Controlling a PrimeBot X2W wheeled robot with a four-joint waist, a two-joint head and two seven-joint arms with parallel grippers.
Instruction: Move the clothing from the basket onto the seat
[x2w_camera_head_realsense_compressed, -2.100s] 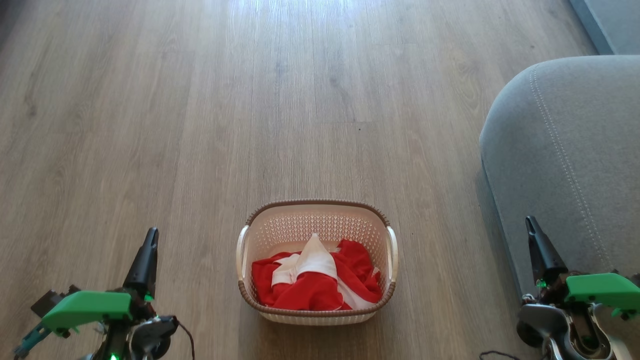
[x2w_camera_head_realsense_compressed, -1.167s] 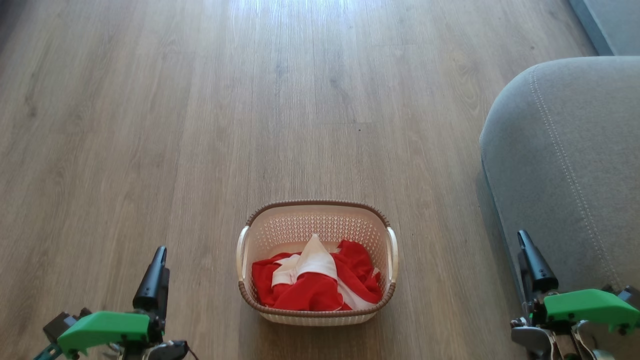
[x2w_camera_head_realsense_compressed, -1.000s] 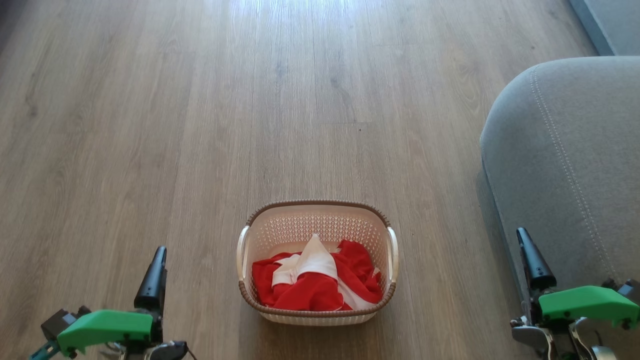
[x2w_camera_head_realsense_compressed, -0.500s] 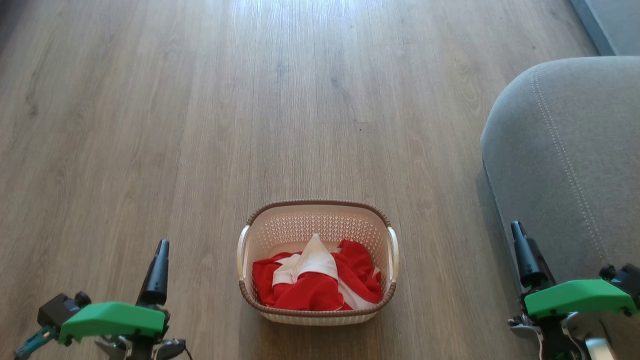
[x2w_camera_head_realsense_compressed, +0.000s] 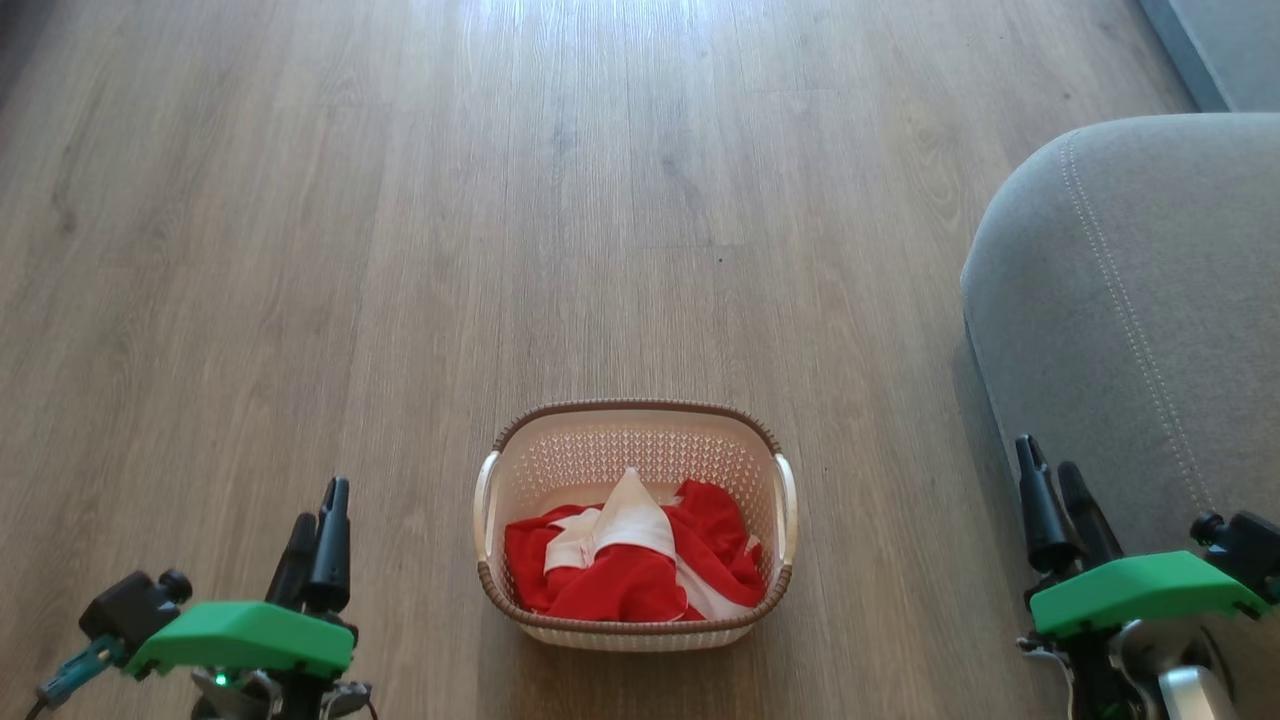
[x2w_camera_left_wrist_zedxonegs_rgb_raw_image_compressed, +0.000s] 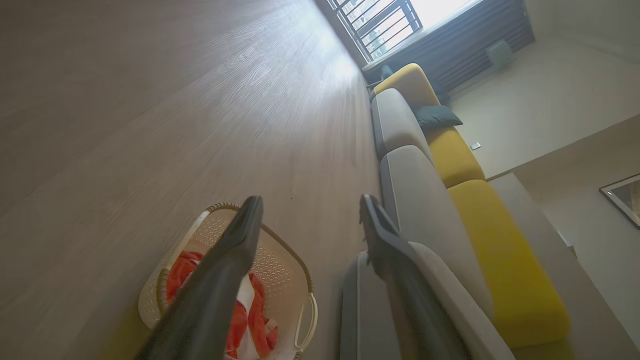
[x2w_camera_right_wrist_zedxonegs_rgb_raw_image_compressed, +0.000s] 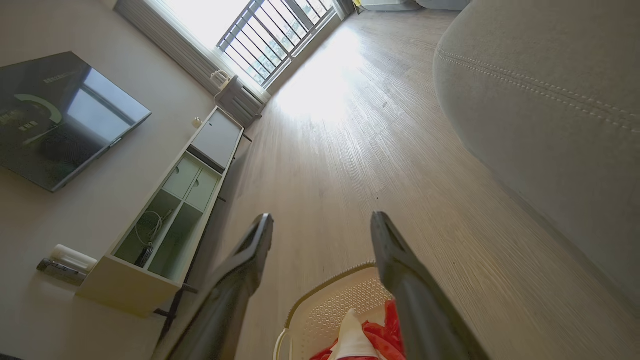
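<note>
The left gripper (x2w_camera_head_realsense_compressed: 322, 500) and the right gripper (x2w_camera_head_realsense_compressed: 1045, 455) are both spread wide and empty, at the near left and near right. Between them the basket (x2w_camera_head_realsense_compressed: 640, 406) sits on the floor (x2w_camera_head_realsense_compressed: 400, 250), holding the clothing (x2w_camera_head_realsense_compressed: 620, 585). The seat (x2w_camera_head_realsense_compressed: 1150, 300) is at the right, apart from the basket.

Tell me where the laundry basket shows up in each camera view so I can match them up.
Head view: basket low in the centre.
Left wrist view: basket in the bottom left corner area.
Right wrist view: basket at the bottom edge, centre, cut off by the frame.
Shared landmark: the grey seat, on the right in the head and right wrist views, and right of the basket in the left wrist view.
</note>
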